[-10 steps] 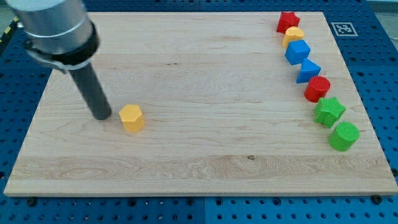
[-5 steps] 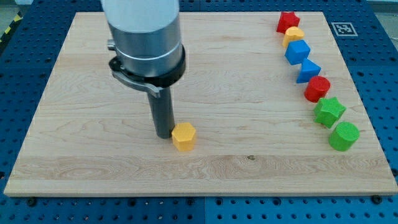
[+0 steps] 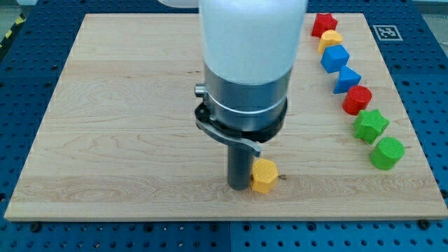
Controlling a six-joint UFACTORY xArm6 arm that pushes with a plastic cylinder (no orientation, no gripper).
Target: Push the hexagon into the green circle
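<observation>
The yellow hexagon (image 3: pixel 264 176) lies on the wooden board (image 3: pixel 126 84), low and a little right of centre. My tip (image 3: pixel 240 185) rests on the board right against the hexagon's left side. The green circle (image 3: pixel 386 152) sits near the board's right edge, well to the right of the hexagon and slightly higher. The arm's wide grey and white body rises over the middle of the view and hides the board behind it.
A curved row of blocks runs down the right side: red star (image 3: pixel 324 24), yellow block (image 3: pixel 330 40), blue cube (image 3: pixel 335 58), blue triangle (image 3: pixel 347 80), red circle (image 3: pixel 357 100), green star (image 3: pixel 370 126). The board's bottom edge is close below the hexagon.
My tip has pushed the yellow hexagon steadily right and slightly down, from the board's left part to right of centre. The blocks on the right have not moved.
</observation>
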